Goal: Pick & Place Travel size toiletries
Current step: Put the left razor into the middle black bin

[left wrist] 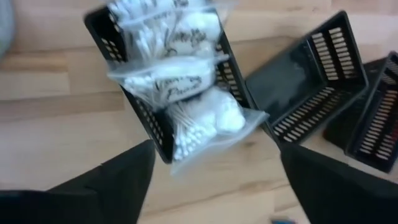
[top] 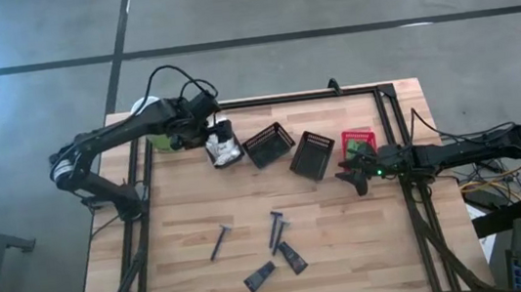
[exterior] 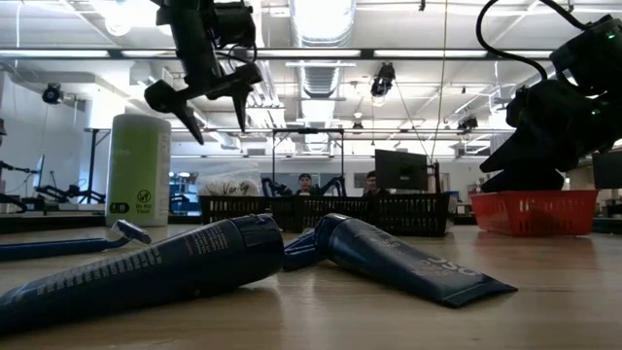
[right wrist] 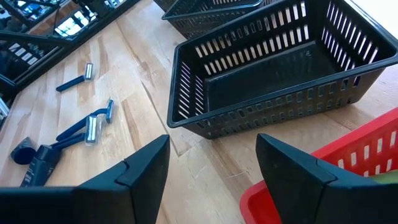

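Three black baskets (top: pixel 268 144) and one red basket (top: pixel 358 142) sit on the table. There are three razors (right wrist: pixel 87 127), two dark tubes (top: pixel 291 256), and one green canister (exterior: pixel 138 169).

Even ceiling-strip light, soft shadows, blue flare at one corner, motion-blurred left wrist view.
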{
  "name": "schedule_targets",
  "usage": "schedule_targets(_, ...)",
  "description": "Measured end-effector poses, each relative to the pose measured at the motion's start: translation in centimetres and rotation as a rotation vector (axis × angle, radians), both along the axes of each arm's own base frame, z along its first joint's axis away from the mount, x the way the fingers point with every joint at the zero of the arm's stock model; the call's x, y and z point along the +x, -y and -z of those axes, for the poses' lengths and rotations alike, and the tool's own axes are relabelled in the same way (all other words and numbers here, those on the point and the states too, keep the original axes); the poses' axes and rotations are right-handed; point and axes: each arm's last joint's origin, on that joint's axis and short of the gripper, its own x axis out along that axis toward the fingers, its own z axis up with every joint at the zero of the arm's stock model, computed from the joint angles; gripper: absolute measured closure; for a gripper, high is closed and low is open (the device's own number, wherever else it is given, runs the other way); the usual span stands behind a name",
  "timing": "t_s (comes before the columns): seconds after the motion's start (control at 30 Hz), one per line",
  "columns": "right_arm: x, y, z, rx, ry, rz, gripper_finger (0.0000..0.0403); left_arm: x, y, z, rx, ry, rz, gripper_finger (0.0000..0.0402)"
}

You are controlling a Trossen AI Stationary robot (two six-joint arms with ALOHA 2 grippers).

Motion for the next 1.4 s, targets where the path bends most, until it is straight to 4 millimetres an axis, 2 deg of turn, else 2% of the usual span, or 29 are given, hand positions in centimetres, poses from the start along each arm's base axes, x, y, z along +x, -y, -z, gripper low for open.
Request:
schedule_targets(0.17,0.0,0.0,0.0,0.001,0.000,-0.002,0.0157,0.0,0.0,0.0,-0.021,0.012,0.017,0.0126)
schedule_targets(0.53,0.0,0.0,0.0,0.002,0.004,-0.004,0.0122,-0.4,0.2,0.5,-0.061,-0.027,0.009,0.0329)
schedule_targets(0.67,0.0,0.0,0.0,0.001,0.005,-0.003,0.0110,-0.5,0.3,1.0,-0.069,-0.046,0.012,0.0375)
schedule_targets(0.77,0.0,0.0,0.0,0.001,0.005,-0.003,0.0101,-0.6,0.3,1.1,-0.075,-0.054,0.014,0.0383)
schedule_targets(0.87,0.0,0.0,0.0,0.001,0.005,-0.003,0.0092,-0.5,0.3,0.9,-0.089,-0.038,0.020,0.0365)
schedule_targets(0.93,0.0,0.0,0.0,0.001,0.005,-0.003,0.0087,-0.5,0.4,0.9,-0.112,-0.022,0.026,0.0334)
schedule_targets(1.13,0.0,0.0,0.0,0.000,0.004,0.000,0.0073,-0.4,0.7,1.2,-0.182,-0.001,0.059,0.0183)
schedule_targets(1.23,0.0,0.0,0.0,0.000,0.003,0.000,0.0065,-0.2,1.2,1.3,-0.186,0.006,0.194,0.0111)
schedule_targets(1.33,0.0,0.0,0.0,0.000,0.002,0.000,0.0057,0.0,2.1,1.8,-0.204,0.005,0.300,0.0063)
schedule_targets(1.4,0.0,0.0,0.0,0.000,0.000,0.000,0.0053,0.2,2.8,2.4,-0.209,-0.002,0.334,0.0045)
